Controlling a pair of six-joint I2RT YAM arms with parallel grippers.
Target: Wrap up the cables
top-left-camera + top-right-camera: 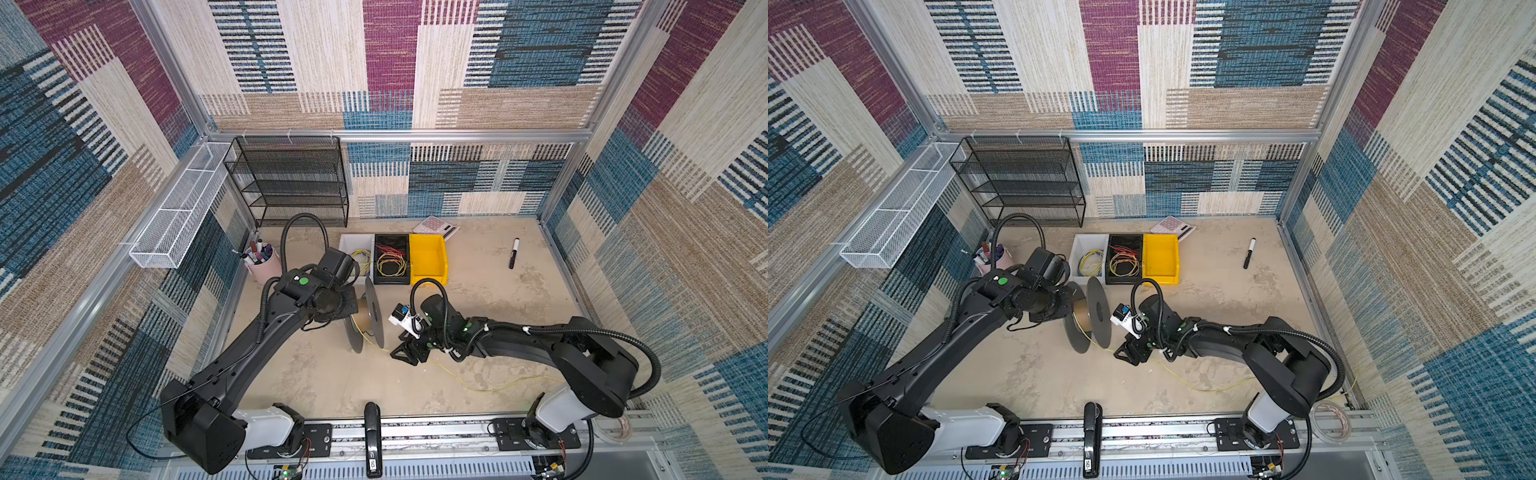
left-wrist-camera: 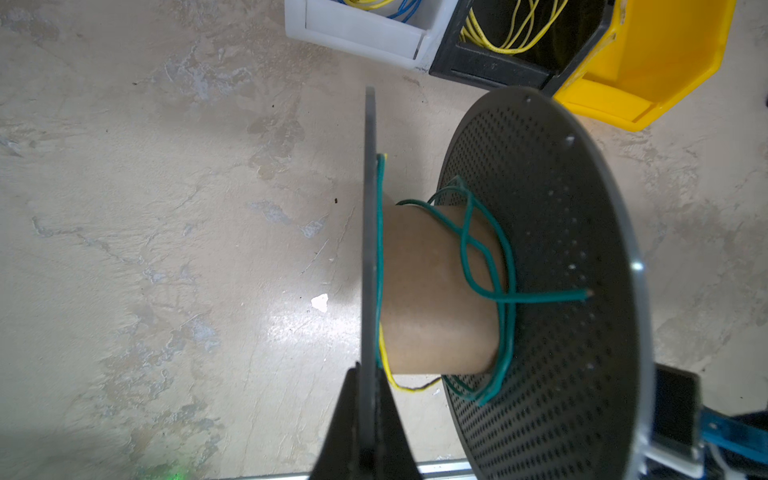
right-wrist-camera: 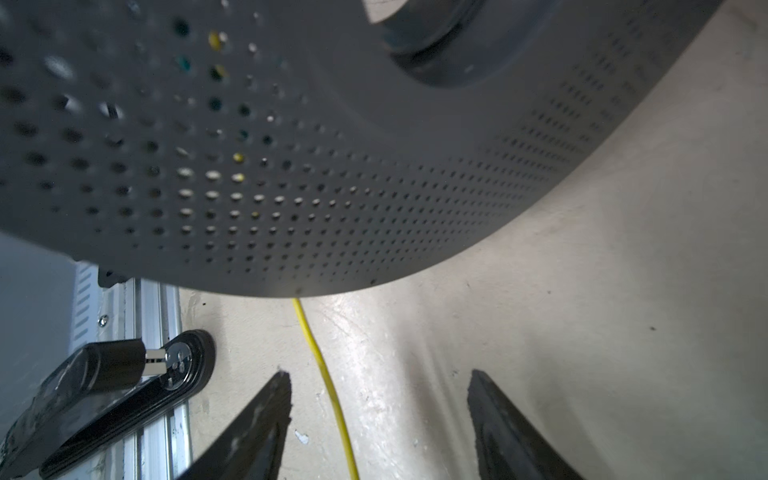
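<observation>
most of the yellow wire lies slack at five o'clock, unwound. my right pincer gapes wide astride it, gripping nothing. beyond, mid-table, my left pincer pinches the spool by its flange; barely a yellow turn shows.

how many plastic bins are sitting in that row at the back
3, side by side: a white bin on the left, partly behind the left arm; a black bin in the middle; a yellow bin on the right. No others show.
</observation>
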